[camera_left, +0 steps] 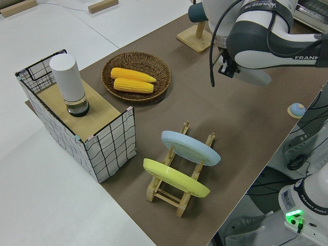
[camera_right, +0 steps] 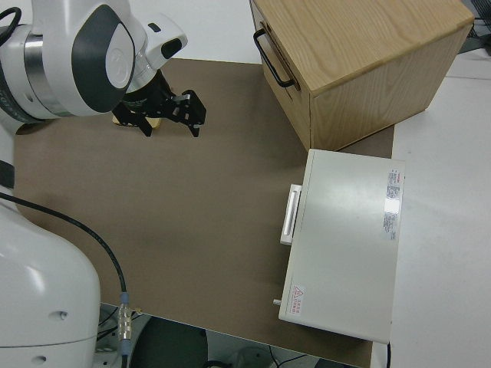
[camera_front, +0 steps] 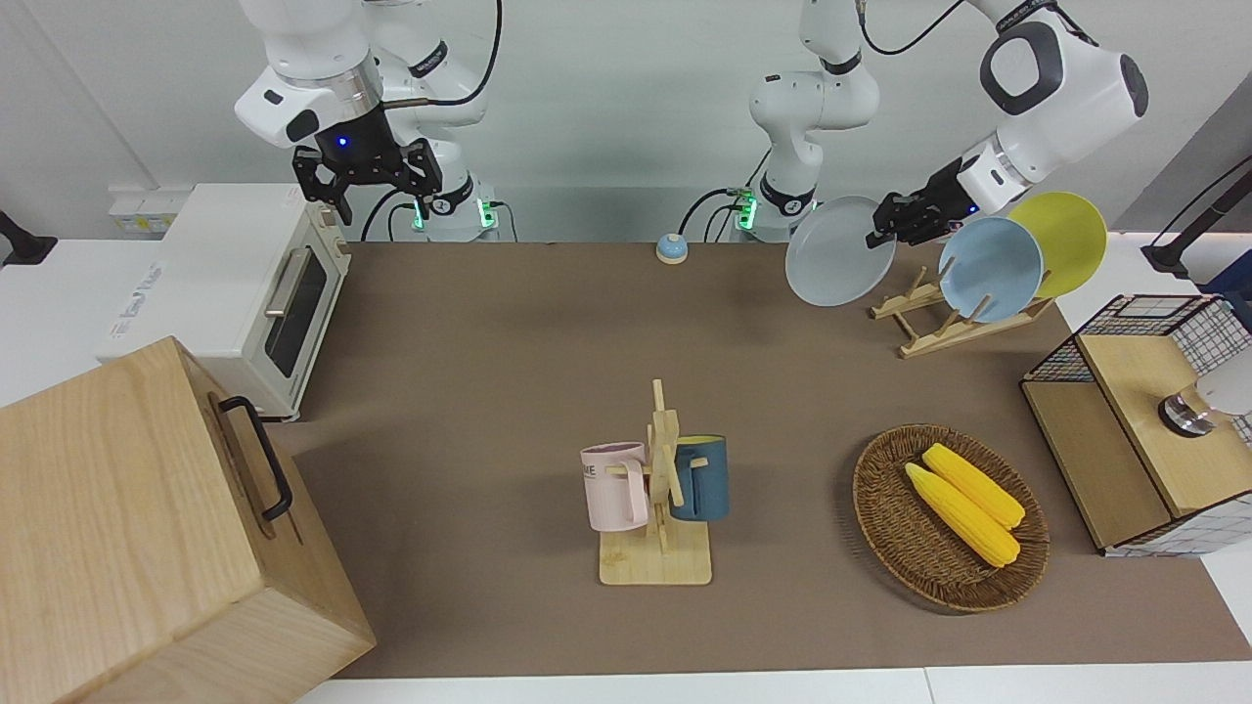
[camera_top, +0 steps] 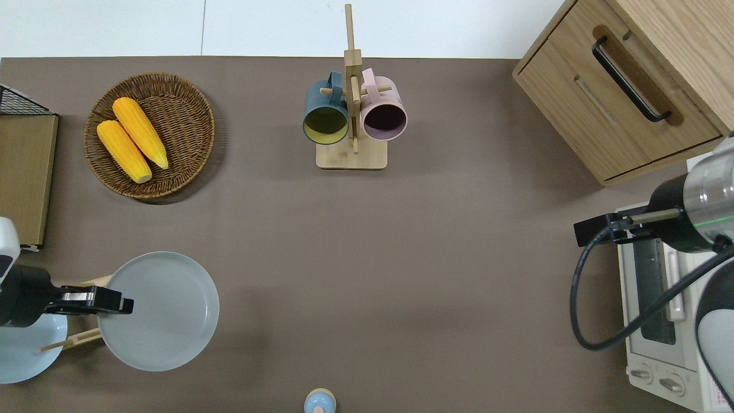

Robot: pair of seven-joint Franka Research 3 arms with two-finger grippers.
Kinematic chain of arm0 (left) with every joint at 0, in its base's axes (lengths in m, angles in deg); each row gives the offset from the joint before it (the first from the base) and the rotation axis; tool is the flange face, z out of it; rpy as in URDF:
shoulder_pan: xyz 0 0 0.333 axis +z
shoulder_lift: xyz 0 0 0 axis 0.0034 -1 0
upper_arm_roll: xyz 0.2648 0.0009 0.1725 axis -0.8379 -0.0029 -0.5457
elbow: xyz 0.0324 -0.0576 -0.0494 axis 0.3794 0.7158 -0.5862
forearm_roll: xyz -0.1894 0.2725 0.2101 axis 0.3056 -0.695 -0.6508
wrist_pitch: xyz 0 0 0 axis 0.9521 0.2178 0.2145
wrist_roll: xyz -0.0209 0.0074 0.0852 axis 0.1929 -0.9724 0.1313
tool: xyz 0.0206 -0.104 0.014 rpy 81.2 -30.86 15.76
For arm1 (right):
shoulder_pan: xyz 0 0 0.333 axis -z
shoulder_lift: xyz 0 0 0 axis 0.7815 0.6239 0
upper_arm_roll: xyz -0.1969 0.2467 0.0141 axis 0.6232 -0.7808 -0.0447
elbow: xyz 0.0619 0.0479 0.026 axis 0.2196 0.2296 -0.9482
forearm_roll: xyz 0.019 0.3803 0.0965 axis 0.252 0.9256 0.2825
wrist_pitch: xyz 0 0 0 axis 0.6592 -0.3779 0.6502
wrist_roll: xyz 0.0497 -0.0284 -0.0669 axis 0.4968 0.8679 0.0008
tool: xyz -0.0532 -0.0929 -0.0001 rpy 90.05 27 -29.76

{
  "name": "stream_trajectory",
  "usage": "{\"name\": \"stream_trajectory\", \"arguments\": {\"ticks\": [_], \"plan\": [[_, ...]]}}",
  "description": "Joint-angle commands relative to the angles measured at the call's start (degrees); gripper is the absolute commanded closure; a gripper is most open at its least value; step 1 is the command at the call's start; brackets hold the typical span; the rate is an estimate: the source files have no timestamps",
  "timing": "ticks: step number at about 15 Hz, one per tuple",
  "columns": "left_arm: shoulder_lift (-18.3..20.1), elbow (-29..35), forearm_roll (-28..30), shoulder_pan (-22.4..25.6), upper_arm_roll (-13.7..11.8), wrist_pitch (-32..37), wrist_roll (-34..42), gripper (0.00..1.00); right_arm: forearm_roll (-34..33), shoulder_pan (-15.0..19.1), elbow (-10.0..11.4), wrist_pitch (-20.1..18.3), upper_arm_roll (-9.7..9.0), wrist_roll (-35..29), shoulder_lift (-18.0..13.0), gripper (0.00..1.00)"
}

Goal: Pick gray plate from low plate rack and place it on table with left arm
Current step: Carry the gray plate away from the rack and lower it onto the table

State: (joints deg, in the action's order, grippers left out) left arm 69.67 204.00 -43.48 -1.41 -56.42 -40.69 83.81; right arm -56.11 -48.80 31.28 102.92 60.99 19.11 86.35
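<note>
Closest to the front camera, the big wooden box is parked well out of the way, so no trouble is expected from it; the pickup half looks pretty much done, since the gray plate is already out of the low plate rack and is held up in the air, pinched at its rim by the left hand; what's left is getting it lowered, laid flat on the bench and let go. Only the blue plate and yellow plate are left in the rack, right beside the hand, so the rack side is tight; loads of bare mat is seen toward the middle, with the corn basket and mug stand well apart. The right arm is parked, its hand spread open.
</note>
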Motion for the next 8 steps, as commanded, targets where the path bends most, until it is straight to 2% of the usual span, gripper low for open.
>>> {"name": "stream_trajectory", "arguments": {"ticks": [1,8], "plan": [[-0.5,3.1,1.7,-1.4,0.5,-3.8,0.9,1.00,0.6,0.6,-0.3,-0.8,-0.33,0.0,-0.1,0.011],[-0.5,10.0,1.9,-3.0,0.5,-11.1,4.7,1.00,0.6,0.6,-0.3,-0.8,-0.33,0.0,-0.1,0.011]]}}
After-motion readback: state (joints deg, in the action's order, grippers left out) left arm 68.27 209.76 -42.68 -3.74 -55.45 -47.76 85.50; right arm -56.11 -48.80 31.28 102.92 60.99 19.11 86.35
